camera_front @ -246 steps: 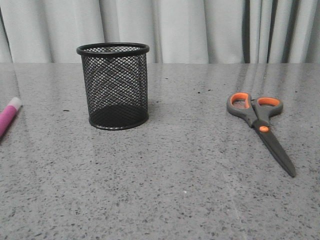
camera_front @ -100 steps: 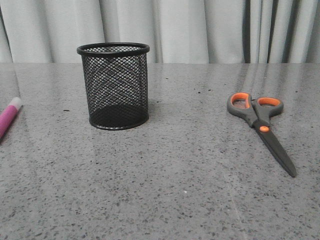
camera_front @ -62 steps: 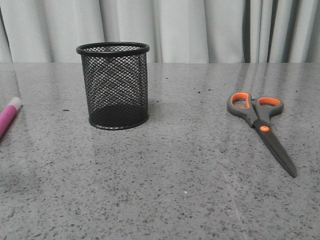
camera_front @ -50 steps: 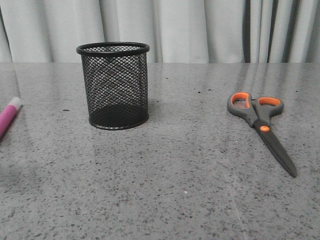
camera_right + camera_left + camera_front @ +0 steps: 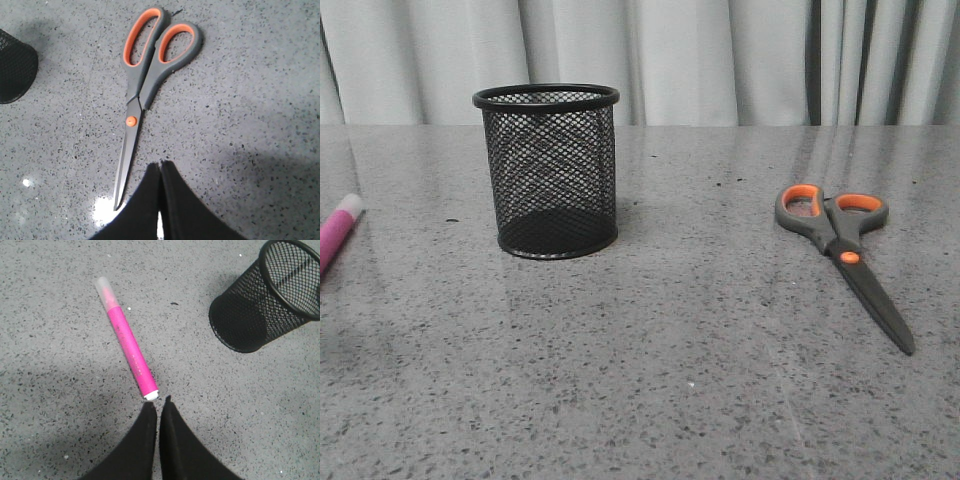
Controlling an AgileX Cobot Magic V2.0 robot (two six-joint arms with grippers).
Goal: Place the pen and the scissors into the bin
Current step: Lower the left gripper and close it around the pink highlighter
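The black wire-mesh bin point(image 5: 547, 170) stands upright on the table, left of centre; it also shows in the left wrist view point(image 5: 260, 300). The pink pen point(image 5: 127, 337) with its pale cap lies flat on the table at the far left point(image 5: 337, 233). My left gripper point(image 5: 158, 402) is shut and empty, hovering just behind the pen's flat end. The scissors point(image 5: 843, 250) lie closed on the right, handles away from me. In the right wrist view the scissors point(image 5: 142, 90) lie ahead of my right gripper point(image 5: 160, 164), which is shut and empty near the blade tip.
The grey speckled table point(image 5: 680, 350) runs to a pale curtain point(image 5: 720, 60) at the back. An edge of the bin's base shows in the right wrist view point(image 5: 15, 65). Neither arm shows in the front view.
Nothing has visibly moved in the front view; pen, bin and scissors lie where they were.
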